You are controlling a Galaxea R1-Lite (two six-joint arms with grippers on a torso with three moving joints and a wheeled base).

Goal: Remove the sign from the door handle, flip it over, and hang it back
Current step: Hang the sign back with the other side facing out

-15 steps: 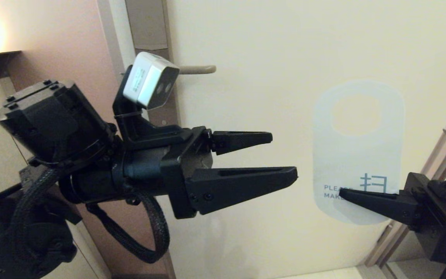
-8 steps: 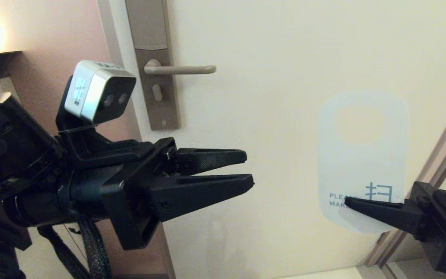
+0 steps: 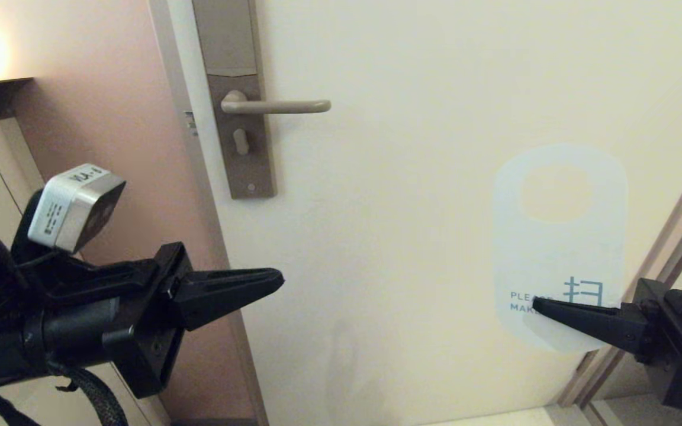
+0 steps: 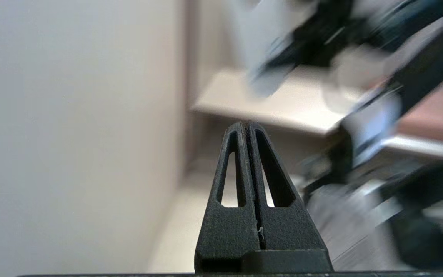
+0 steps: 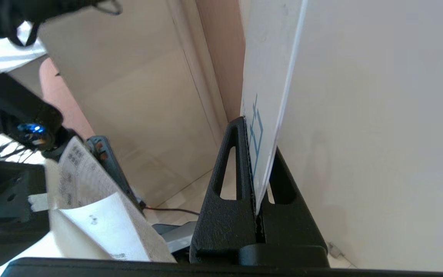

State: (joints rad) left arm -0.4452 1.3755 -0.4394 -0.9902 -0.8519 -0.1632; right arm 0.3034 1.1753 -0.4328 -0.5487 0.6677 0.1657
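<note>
Below the door handle (image 3: 276,106), left hand (image 3: 279,278) has closed and withdrawn.

My right pincer (image 3: 535,303) is matte black, and so is my left pincer (image 3: 280,277). The sign (image 3: 559,236) I face is pale white, almost see-through, with blue-grey lettering and one blue character. The door handle (image 3: 276,106) is beige-bronze on a matching backplate (image 3: 240,160). The door (image 3: 436,89) is cream; the wall (image 3: 110,89) is pinkish.
</note>
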